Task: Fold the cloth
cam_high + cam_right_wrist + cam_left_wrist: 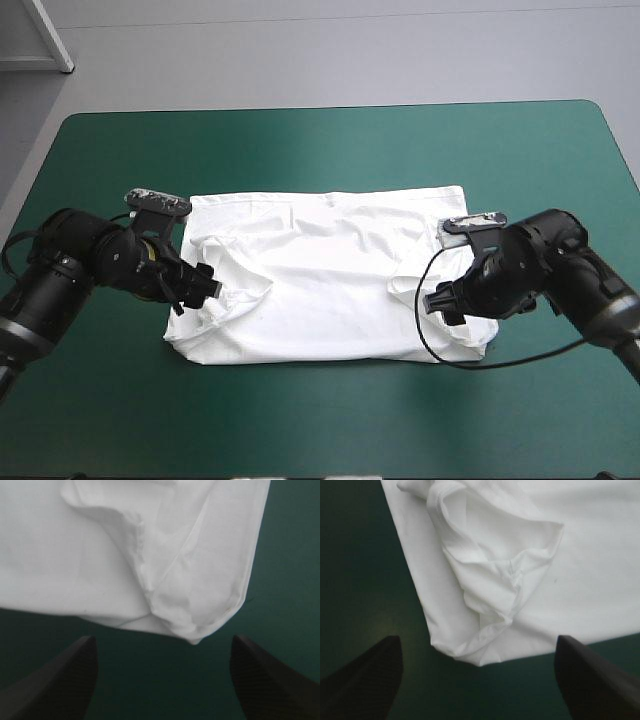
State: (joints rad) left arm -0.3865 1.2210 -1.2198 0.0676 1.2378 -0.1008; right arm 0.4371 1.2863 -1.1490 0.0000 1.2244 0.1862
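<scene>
T-shirt (330, 280) lies spread at the middle of the table (330, 420), looks soft and limp, so take its near corners, where your left tool (205, 288) and right tool (442, 300) hover released, pinching both layers.

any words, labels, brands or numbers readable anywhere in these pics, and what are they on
No readable text in any view.
The T-shirt is plain white, and no print, tag or label shows.
The teal-green cover has no marks or signs.
The left gripper and the right gripper have plain black fingers with no lettering.
</scene>
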